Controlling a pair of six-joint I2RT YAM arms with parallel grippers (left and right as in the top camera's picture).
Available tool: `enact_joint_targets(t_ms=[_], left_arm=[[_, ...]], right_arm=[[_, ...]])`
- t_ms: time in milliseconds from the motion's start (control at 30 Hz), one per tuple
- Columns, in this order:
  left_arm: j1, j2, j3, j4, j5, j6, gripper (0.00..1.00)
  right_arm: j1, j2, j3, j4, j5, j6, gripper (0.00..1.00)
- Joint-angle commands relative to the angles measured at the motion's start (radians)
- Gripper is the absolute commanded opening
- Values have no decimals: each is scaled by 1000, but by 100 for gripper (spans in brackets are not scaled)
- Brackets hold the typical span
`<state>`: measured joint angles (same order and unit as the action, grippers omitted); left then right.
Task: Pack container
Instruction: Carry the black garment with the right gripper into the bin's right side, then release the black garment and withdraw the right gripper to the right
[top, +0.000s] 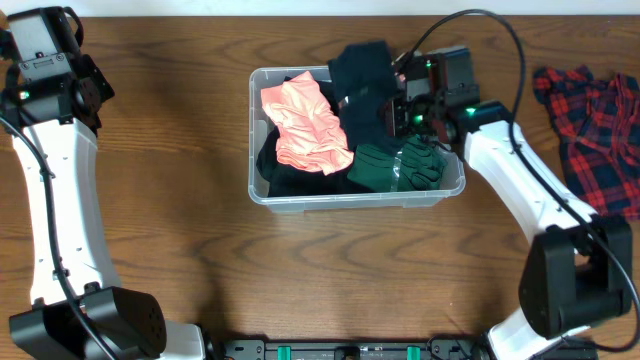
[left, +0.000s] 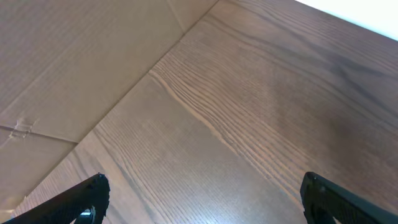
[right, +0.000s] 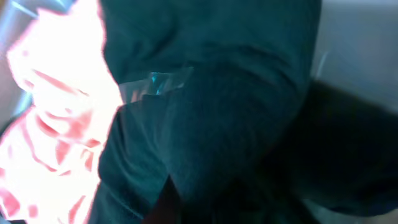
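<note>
The clear plastic container (top: 258, 190) stands at the table's middle. It holds a pink garment (top: 305, 122), a green garment (top: 400, 165), black cloth (top: 290, 180) and a dark navy garment (top: 360, 80) that bulges over the back rim. My right gripper (top: 398, 108) is above the container's right half, holding the navy garment. In the right wrist view the navy cloth (right: 217, 124) fills the frame with the pink garment (right: 56, 112) at the left, and the jaws are lost in the dark. My left gripper (left: 202, 199) is open and empty over bare wood at the far left.
A red and navy plaid shirt (top: 595, 130) lies on the table at the far right. The left arm (top: 45, 60) stands at the back left corner. A flat brown cardboard-like surface (left: 74, 56) lies beyond the table edge in the left wrist view.
</note>
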<state>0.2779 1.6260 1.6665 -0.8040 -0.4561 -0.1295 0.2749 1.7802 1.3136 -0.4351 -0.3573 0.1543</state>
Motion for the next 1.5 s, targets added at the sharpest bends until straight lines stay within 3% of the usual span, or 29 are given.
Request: enact_joint_targets(t_ms=[0, 633, 1167, 1200, 1267, 1367, 1467], left_arm=[[2, 1, 0, 0, -16, 6, 98], [2, 1, 0, 0, -16, 6, 98], [2, 1, 0, 0, -16, 6, 98], [2, 1, 0, 0, -16, 6, 98], [2, 1, 0, 0, -16, 6, 98], [2, 1, 0, 0, -16, 6, 98], [2, 1, 0, 0, -16, 6, 98]], right_arm=[[14, 36, 8, -38, 25, 27, 1], [14, -17, 8, -184, 132, 101, 1], [14, -23, 8, -200, 219, 98, 1], [14, -26, 8, -196, 219, 89, 9], [14, -35, 9, -183, 220, 57, 49], [13, -50, 9, -154, 231, 11, 98], [13, -72, 9, -112, 270, -50, 99]])
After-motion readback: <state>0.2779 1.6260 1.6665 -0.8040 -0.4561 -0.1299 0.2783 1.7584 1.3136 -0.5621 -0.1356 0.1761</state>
